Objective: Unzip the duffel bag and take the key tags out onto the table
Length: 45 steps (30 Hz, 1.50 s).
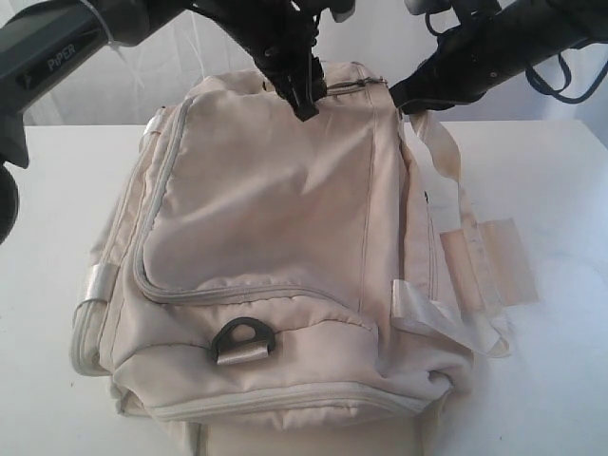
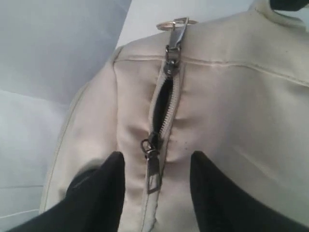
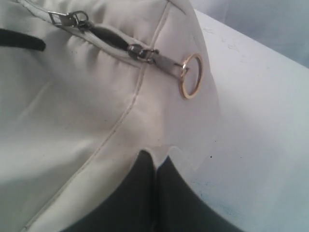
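- The duffel bag lies in the middle of the table. Its end with the black D-ring faces the exterior camera.
- The left gripper is over the top of the bag, at the far end. It is released: the two black fingers stand clearly apart.
- One zipper pull lies on the fabric between these fingers. It touches neither of them.
- Beyond this pull the top zipper is open for a short part, and dark lining shows in the gap.
- A second slider closes the other end of the gap. It carries a metal ring.
- The right gripper is at the far right corner of the bag, near the pale handle. It is clenched, the fingers pressed together, and it seems to pinch a small fold of the bag fabric.
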Tool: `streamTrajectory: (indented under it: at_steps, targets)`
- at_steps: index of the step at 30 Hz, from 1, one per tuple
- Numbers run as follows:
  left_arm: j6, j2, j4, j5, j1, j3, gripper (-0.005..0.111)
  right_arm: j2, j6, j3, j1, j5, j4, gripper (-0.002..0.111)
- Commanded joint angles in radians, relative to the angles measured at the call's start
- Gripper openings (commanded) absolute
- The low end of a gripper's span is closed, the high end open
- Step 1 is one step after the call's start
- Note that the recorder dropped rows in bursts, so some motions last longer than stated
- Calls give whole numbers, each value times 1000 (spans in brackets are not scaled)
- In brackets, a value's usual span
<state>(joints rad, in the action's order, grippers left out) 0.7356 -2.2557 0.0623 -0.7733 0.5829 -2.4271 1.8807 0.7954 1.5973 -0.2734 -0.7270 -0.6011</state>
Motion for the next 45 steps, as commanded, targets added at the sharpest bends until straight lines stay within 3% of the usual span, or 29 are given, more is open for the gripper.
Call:
streamTrajectory:
  at_steps: [1,10,17,24,32,37,45]
  targets:
    - [65,-27,15,-7,-3,-6,48,-34,-2,12,5,31,-35,0]
    - [69,-48,-10,19,-3,-6,33,-34,-2,12,5,31,-35,0]
    - [75,-48,-19,23,-3,-6,31,-34,-2,12,5,31,-35,0]
    - [75,-48,-43,17,-3,-6,0,-34,-2,12,5,31,-35,0]
    - [65,-35,-91,-1,-3,-6,0,-34,-2,12,5,31,-35,0]
    - [-67,-10,-215,-29,-3,-6,0,-34,-2,12,5,36,-35,0]
    - [-74,23,-231,-103,-3,-6,0,-34,-2,12,5,36,-35,0]
